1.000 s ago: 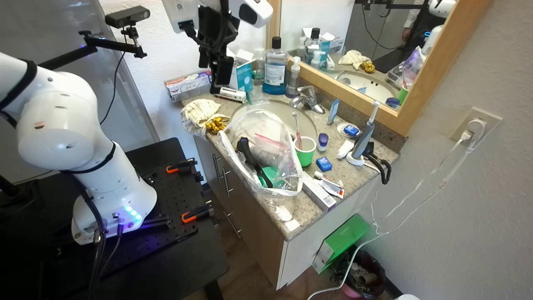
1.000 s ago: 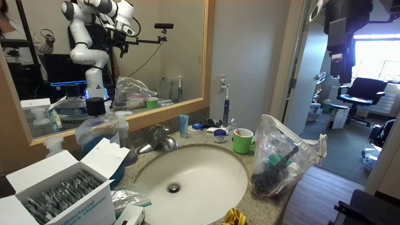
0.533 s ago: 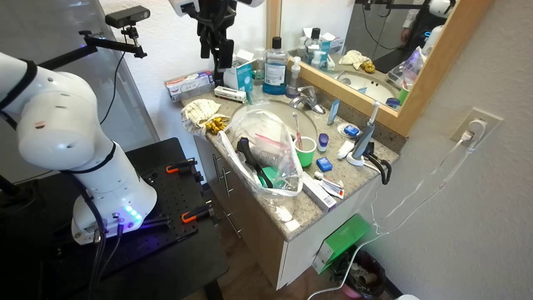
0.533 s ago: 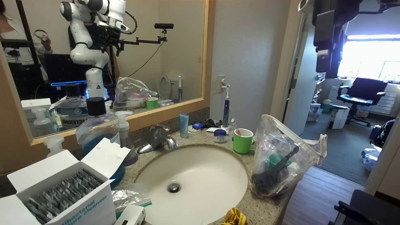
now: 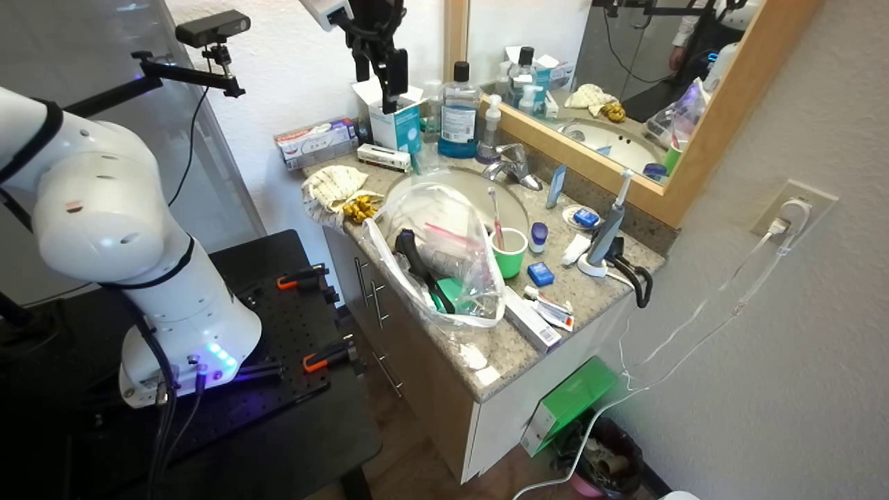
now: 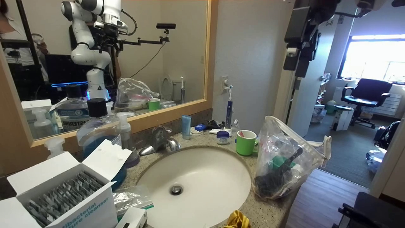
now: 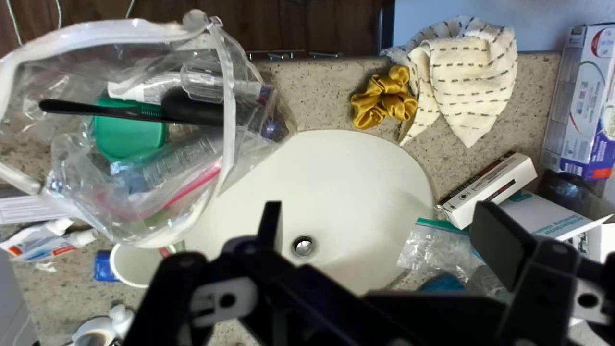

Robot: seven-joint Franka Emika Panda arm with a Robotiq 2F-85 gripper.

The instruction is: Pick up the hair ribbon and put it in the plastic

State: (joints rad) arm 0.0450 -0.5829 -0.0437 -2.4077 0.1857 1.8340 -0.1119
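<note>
The hair ribbon is a gold satin scrunchie (image 7: 383, 100) on the counter by the sink, beside a cream cloth. It shows in both exterior views (image 5: 361, 207) (image 6: 238, 220), cut off by the lower edge in one of them. The plastic is a clear bag (image 7: 229, 96) with a white zip rim, standing open at the other side of the sink. It holds a black brush and a green item. It shows in both exterior views (image 5: 479, 320) (image 6: 264, 142). My gripper (image 7: 379, 216) is open and empty, high above the sink. It also shows in both exterior views (image 5: 378, 94) (image 6: 294, 68).
The cream dashed cloth (image 7: 468, 86) touches the scrunchie. A white carton (image 7: 490, 187), an open teal-and-white box (image 5: 399, 128) and a mouthwash bottle (image 5: 458, 114) stand near the gripper. A green cup (image 5: 510, 257) stands beside the bag. The mirror (image 6: 183, 47) is behind the sink.
My gripper has moved rightward and up in an exterior view where the white arm base shows, and leftward in the exterior view facing the mirror. The scrunchie and bag have not moved.
</note>
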